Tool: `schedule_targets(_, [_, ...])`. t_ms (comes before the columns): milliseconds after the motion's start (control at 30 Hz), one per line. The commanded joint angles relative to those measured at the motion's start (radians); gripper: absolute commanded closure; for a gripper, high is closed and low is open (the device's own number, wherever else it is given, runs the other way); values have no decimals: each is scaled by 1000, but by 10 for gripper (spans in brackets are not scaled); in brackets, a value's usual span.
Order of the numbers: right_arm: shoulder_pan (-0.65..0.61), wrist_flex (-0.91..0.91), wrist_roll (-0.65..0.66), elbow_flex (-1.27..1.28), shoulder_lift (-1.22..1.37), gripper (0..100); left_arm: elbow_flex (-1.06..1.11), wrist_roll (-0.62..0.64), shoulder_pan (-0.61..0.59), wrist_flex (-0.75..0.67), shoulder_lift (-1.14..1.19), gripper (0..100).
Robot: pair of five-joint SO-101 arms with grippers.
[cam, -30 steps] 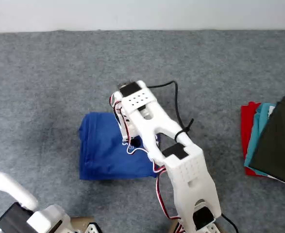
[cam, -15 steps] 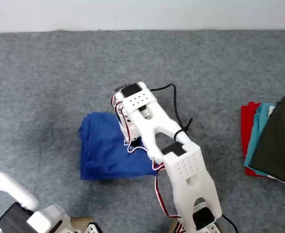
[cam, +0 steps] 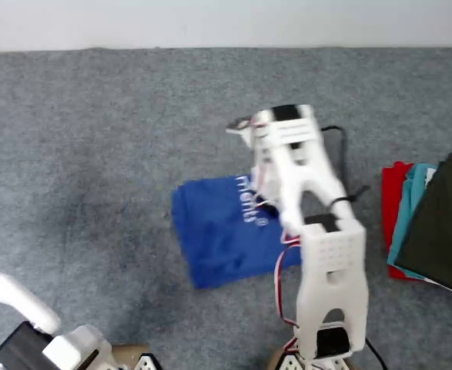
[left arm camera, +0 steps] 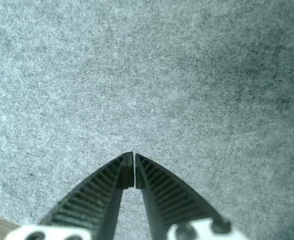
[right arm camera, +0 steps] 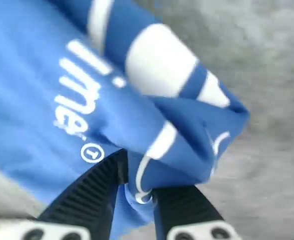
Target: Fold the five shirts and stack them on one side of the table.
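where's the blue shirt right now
High view: the blue shirt lies mid-table, left of the stack at the right edge, one edge held in the right gripper.

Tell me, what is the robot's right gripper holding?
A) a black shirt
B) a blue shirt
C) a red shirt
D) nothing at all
B: in the right wrist view, the right gripper has its jaws pinched on a fold of the blue shirt.
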Motion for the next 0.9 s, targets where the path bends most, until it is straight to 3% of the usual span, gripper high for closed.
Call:
schedule_targets(0, [113, -18, 523, -38, -82, 989, -41, 3, 9, -17, -40, 986])
schedule_targets(100, [134, -104, 756, -40, -87, 989, -41, 3, 20, -15, -40, 986])
schedule_targets(200, [104, -191, 844, -72, -87, 989, -39, 3, 32, -12, -40, 986])
schedule_targets(400, [2, -217, 852, -98, -85, 989, -39, 5, 43, -11, -40, 986])
schedule_targets(567, [-1, -246, 844, -101, -94, 983, -39, 5, 40, 3, -40, 986])
schedule_targets(700, [13, -243, 638, -129, -151, 908, -39, 5, 40, 3, -40, 986])
schedule_targets(867, [12, -242, 84, -138, -245, 802, -39, 5, 40, 3, -40, 986])
